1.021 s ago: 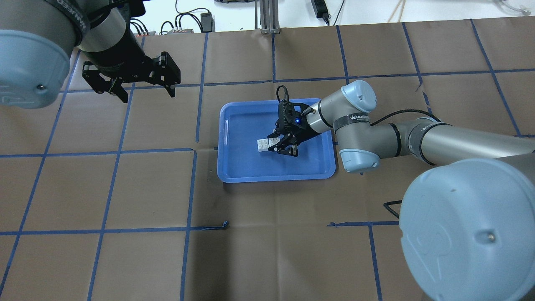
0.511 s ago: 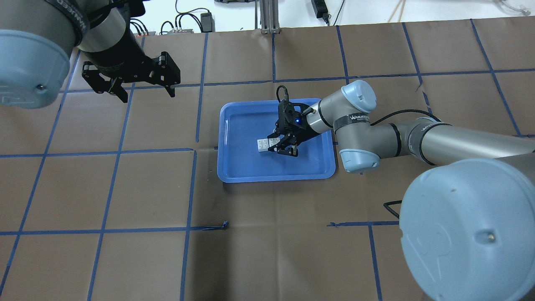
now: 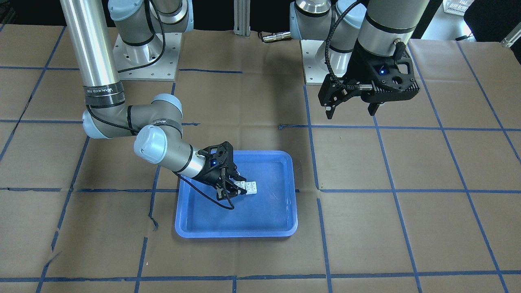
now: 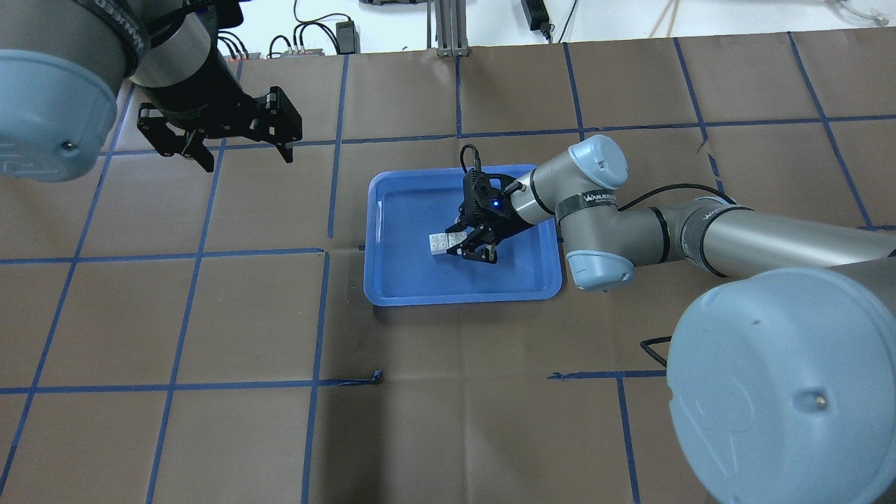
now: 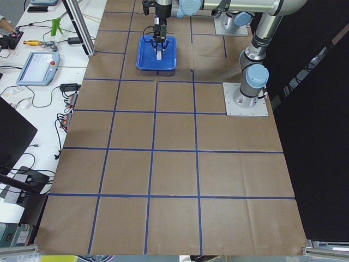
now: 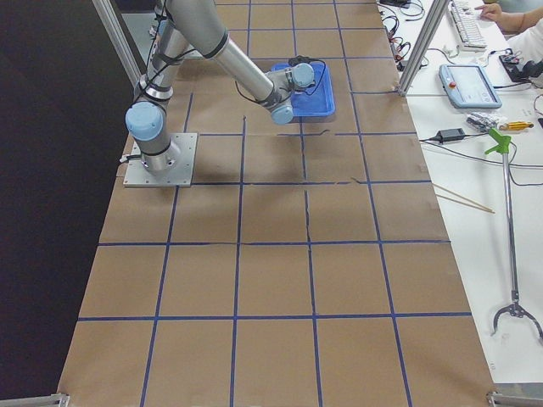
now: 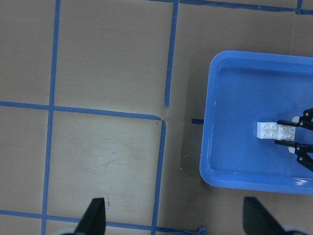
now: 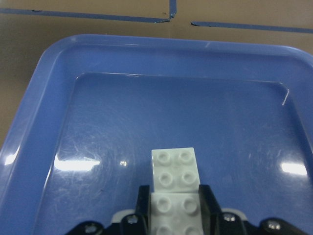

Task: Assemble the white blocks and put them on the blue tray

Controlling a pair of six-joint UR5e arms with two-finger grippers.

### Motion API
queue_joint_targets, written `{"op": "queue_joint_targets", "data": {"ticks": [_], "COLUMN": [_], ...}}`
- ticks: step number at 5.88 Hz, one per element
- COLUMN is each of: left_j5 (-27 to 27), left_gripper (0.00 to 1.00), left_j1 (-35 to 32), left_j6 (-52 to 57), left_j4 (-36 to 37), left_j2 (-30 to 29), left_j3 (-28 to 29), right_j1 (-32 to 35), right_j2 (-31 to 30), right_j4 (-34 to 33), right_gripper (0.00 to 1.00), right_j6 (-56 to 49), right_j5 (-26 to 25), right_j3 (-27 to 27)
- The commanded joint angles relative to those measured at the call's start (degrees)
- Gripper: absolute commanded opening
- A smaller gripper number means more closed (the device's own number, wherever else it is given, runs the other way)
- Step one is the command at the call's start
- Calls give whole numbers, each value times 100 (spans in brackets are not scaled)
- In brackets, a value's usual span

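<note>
The right tool (image 4: 458,241) reaches low into the blue tray (image 4: 402,273) with its fingers (image 8: 208,198) closed narrowly on the near half of the white blocks (image 4: 439,243), one finger against each long side. The joined pair sits at about the middle of the tray bottom, studs up; whether it rests on the plastic or hangs just above it I cannot tell. Its long axis runs straight ahead of this tool, so the free half juts forward past the fingertips. Letting go would probably mean spreading sideways off the long sides, then backing away or rising without dragging the pair. The left tool (image 4: 248,161) hangs spread wide and empty over the worktop (image 4: 210,315), well apart from the tray, so the right arm is far nearer
</note>
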Motion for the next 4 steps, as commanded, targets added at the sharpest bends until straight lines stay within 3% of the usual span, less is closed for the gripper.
{"op": "queue_joint_targets", "data": {"ticks": [1, 4], "left_j5": [0, 0], "left_gripper": [99, 99], "left_j1": [0, 0], "left_j6": [0, 0], "left_j4": [0, 0], "left_j2": [0, 0], "left_j3": [0, 0], "right_j1": [7, 7], "right_j2": [6, 6], "right_j4": [-2, -38], "right_gripper": [35, 36], "right_j6": [0, 0], "right_j5": [0, 9], "right_j3": [0, -9]}}
